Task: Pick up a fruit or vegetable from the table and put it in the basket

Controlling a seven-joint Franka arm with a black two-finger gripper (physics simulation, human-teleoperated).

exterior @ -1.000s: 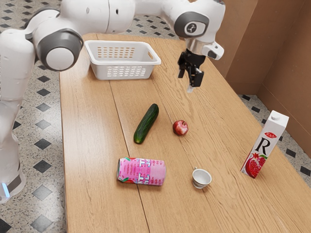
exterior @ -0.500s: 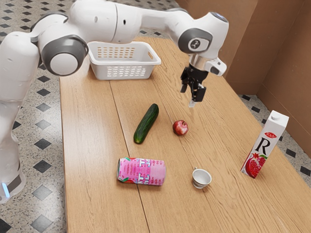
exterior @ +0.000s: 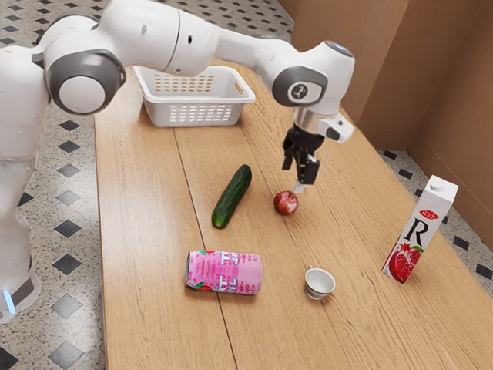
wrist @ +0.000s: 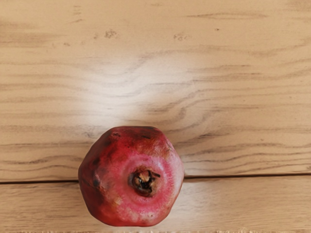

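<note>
"Where's the fruit?"

"On the counter, with the gripper just above it. In the wrist view it lies across a dark seam between boards, its crown turned up toward the camera."

"And the gripper itself?"

"Pointing down, its two fingers apart with a gap between them, and holding nothing. One fingertip looks very near the fruit (whether it touches, I can't tell from here)."

"What's beside the fruit?"

"The cucumber, near it, toward the exterior view's left. It lies at a slant, dark green and whole."

"And the basket?"

"Well apart from the fruit, up at the counter's far end in the exterior view. It's white, with slotted sides, and it stands upright. Part of the arm reaches across above that end."

"Anything closer to the exterior camera?"

"A pink can on its side, below the cucumber in that view. Then a small white cup, upright, mouth up, between the can and the carton."

"Is the carton standing?"

"Yes, near the counter's edge on the exterior view's right, with a red fruit printed low on its white front and a big black R above that."
</note>
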